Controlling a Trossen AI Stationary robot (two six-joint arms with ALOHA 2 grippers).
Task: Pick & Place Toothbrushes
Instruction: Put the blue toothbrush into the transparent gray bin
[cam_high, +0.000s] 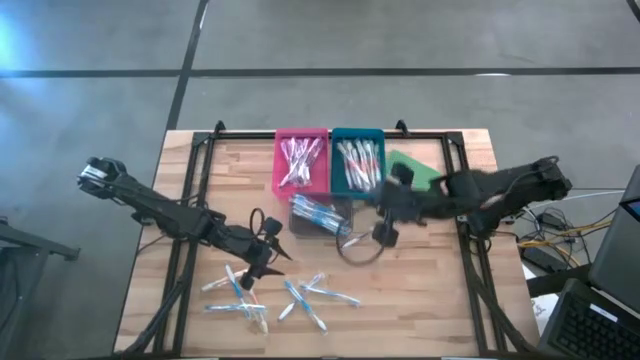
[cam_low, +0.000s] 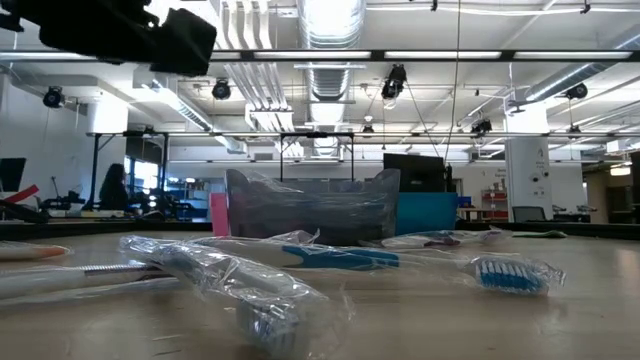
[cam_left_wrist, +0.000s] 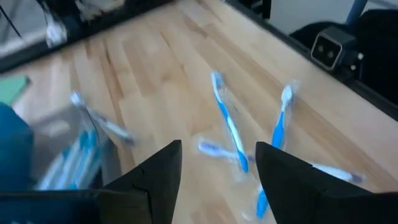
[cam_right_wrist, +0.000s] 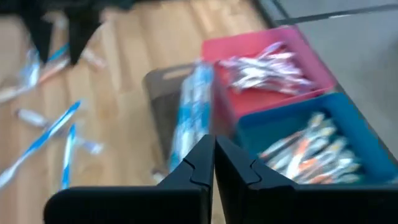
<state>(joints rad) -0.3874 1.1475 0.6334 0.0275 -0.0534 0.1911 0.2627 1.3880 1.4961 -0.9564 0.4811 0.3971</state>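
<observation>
Several loose toothbrushes (cam_high: 300, 295) in clear wrappers, with blue accents, lie flat on the wooden table near its front edge; the low view shows them close up (cam_low: 340, 257). My left gripper (cam_high: 262, 262) hangs part open well above them, and its wrist view shows blue ones (cam_left_wrist: 227, 124) past its fingers. More toothbrushes fill a pink tray (cam_high: 300, 160), a teal tray (cam_high: 357, 165) and a grey tray (cam_high: 322, 214). My right gripper (cam_high: 385, 228) hovers shut beside the grey tray's right end, with nothing between its fingers (cam_right_wrist: 213, 163).
A flat green piece (cam_high: 415, 170) lies right of the teal tray. A black frame (cam_high: 200, 150) runs along the table's far and side edges. Bare wood stretches along the table's front right. Beyond the table the low view shows a workshop room.
</observation>
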